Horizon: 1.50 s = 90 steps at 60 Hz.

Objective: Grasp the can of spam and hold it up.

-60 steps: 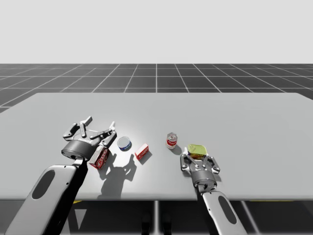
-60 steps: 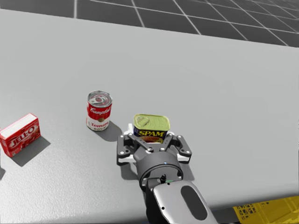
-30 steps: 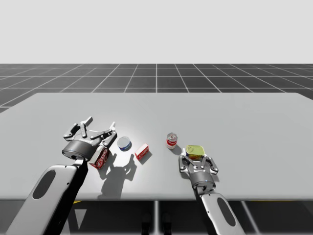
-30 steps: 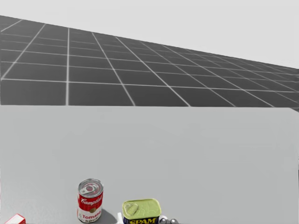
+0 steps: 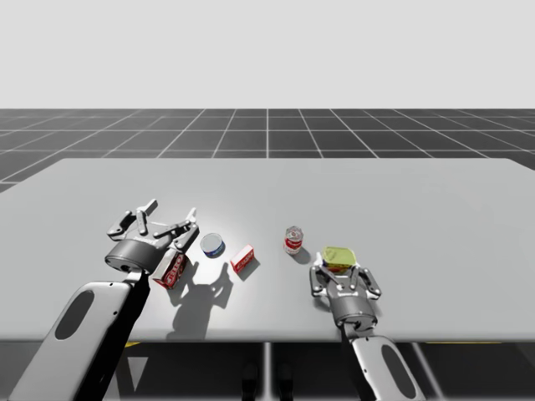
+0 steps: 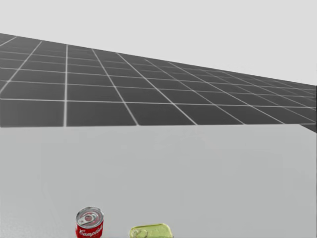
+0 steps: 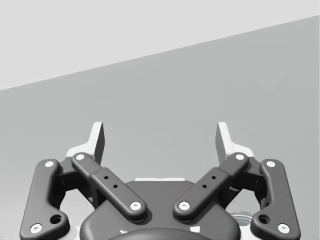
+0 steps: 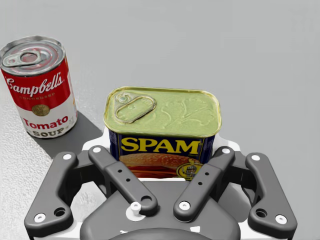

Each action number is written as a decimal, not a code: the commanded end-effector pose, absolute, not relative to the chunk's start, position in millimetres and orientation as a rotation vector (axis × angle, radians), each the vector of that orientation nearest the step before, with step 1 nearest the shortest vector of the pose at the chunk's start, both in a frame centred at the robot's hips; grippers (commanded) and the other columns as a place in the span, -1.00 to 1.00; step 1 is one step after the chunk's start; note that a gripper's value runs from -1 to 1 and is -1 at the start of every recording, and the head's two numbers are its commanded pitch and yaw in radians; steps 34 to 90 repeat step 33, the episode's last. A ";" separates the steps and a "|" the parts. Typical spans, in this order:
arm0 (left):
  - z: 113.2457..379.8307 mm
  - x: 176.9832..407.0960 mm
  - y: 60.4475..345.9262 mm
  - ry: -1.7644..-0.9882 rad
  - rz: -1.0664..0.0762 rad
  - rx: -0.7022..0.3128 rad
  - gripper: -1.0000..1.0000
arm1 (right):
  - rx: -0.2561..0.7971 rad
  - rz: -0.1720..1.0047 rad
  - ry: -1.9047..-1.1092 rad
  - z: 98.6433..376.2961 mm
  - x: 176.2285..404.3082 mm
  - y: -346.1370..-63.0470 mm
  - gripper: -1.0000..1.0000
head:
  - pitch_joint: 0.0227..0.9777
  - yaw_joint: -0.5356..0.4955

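Two fingers of my right gripper [image 8: 162, 150] stood clamped on the blue rectangular can [image 8: 162, 112], one pad against each short side, low on its body. In the right wrist view the can sat upright between them, its yellow-green lid with a pull tab facing up. Its front carried bold yellow capitals on a dark blue band above a picture of food. Whether its base had left the table [image 8: 260, 60] I could not tell.

Just beside it, ahead of the gripper and apart from the can, stood a round red and white can [image 8: 40, 85]. Its label had white script on the red upper half, darker words on the white lower half and a gold medallion between.

From the high view my right gripper [image 5: 340, 269] held the blue rectangular can [image 5: 338, 253] near the table's [image 5: 418, 217] front edge, with the round red and white can [image 5: 293, 240] close by. Further along lay a small red box [image 5: 242, 260] and a low blue and white can [image 5: 212, 245], their lettering too small to make out. My left gripper [image 5: 163, 219] hung with its fingers spread wide, gripping nothing, over a larger red box [image 5: 171, 269].

Along the lower edge of the head view showed the top of the round red and white can [image 6: 89, 224] and the lid of the blue rectangular can [image 6: 151, 231], with a dark gridded floor [image 6: 124, 99] beyond the table [image 6: 198, 173].
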State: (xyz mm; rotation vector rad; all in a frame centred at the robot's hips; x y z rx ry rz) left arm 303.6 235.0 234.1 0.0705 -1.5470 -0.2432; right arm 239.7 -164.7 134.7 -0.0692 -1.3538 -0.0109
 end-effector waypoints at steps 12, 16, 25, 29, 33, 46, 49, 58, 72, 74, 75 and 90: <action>234.7 304.9 236.7 -1.545 -0.238 0.064 -1.00 | -0.165 -0.107 -1.595 220.0 259.6 -180.0 1.00 | -0.18 -0.70; 234.8 305.0 236.6 -1.545 -0.237 0.063 -1.00 | -0.175 -0.102 -1.633 235.9 260.0 -181.0 1.00 | -0.18 -0.71; 235.3 305.0 236.9 -1.547 -0.235 0.062 -1.00 | -0.186 -0.092 -1.722 272.9 256.7 -181.4 1.00 | -0.18 -0.71; 235.3 305.1 236.8 -1.546 -0.234 0.065 -1.00 | -0.189 -0.097 -1.777 292.1 253.1 -181.3 1.00 | -0.18 -0.71; 235.3 305.1 236.9 -1.546 -0.234 0.068 -1.00 | -0.188 -0.101 -1.820 308.1 249.4 -181.1 1.00 | -0.18 -0.70; 235.3 305.1 236.9 -1.546 -0.234 0.068 -1.00 | -0.188 -0.101 -1.820 308.1 249.4 -181.1 1.00 | -0.18 -0.70; 235.3 305.1 236.9 -1.546 -0.234 0.068 -1.00 | -0.188 -0.101 -1.820 308.1 249.4 -181.1 1.00 | -0.18 -0.70; 235.3 305.1 236.9 -1.546 -0.234 0.068 -1.00 | -0.188 -0.101 -1.820 308.1 249.4 -181.1 1.00 | -0.18 -0.70; 235.3 305.1 236.9 -1.546 -0.234 0.068 -1.00 | -0.188 -0.101 -1.820 308.1 249.4 -181.1 1.00 | -0.18 -0.70; 235.3 305.1 236.9 -1.546 -0.234 0.068 -1.00 | -0.188 -0.101 -1.820 308.1 249.4 -181.1 1.00 | -0.18 -0.70; 235.3 305.1 236.9 -1.546 -0.234 0.068 -1.00 | -0.188 -0.101 -1.820 308.1 249.4 -181.1 1.00 | -0.18 -0.70; 235.3 305.1 236.9 -1.546 -0.234 0.068 -1.00 | -0.188 -0.101 -1.820 308.1 249.4 -181.1 1.00 | -0.18 -0.70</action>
